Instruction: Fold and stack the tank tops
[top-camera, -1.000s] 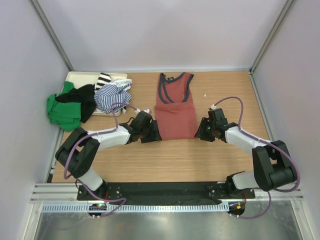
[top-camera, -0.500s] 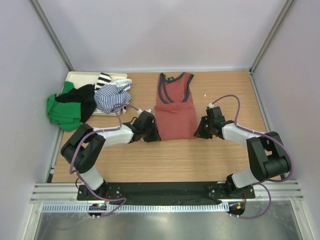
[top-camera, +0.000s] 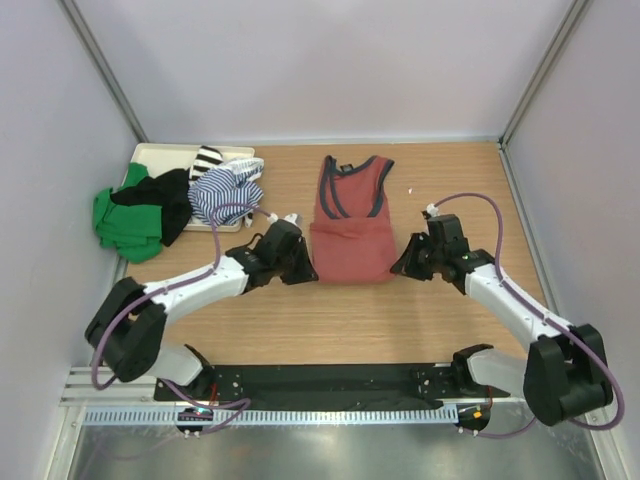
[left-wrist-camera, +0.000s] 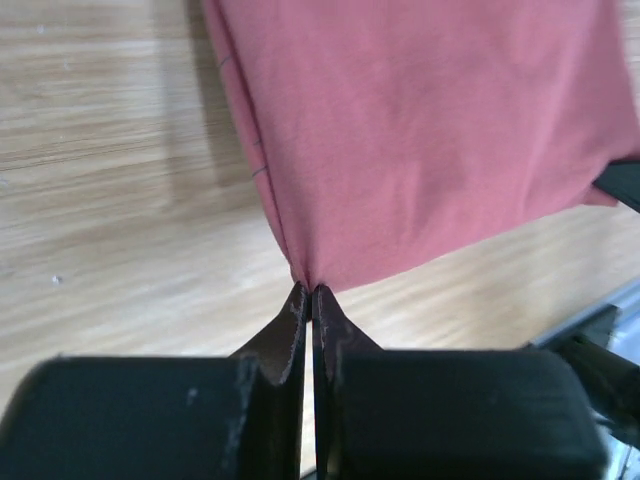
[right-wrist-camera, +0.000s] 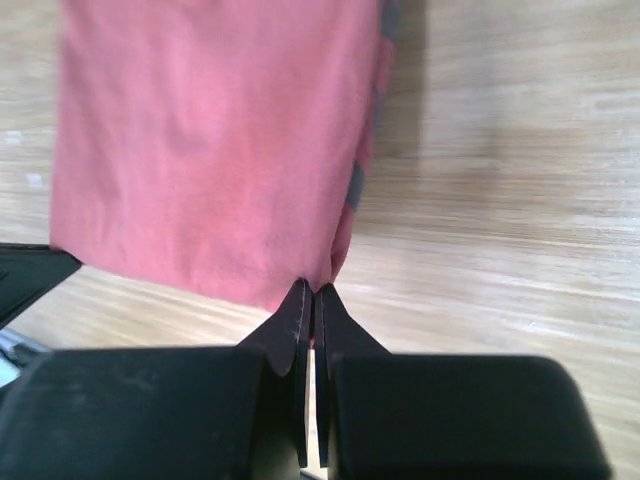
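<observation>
A brick-red tank top with dark grey trim lies in the middle of the wooden table, neck toward the back wall. My left gripper is shut on its near left hem corner. My right gripper is shut on the near right hem corner. The hem hangs lifted off the wood between the two grippers, the red cloth spreading away from the tips. A navy-and-white striped tank top sits in the pile at the back left.
A cream tray at the back left holds the heap, with a green garment and a black one spilling over its edge. Grey walls close the table at the back and sides. The black mounting rail runs along the near edge.
Both grippers closed onto the red top's near hem corners and raised them. The hem has shifted toward the near edge and the whole top has slid with it.
</observation>
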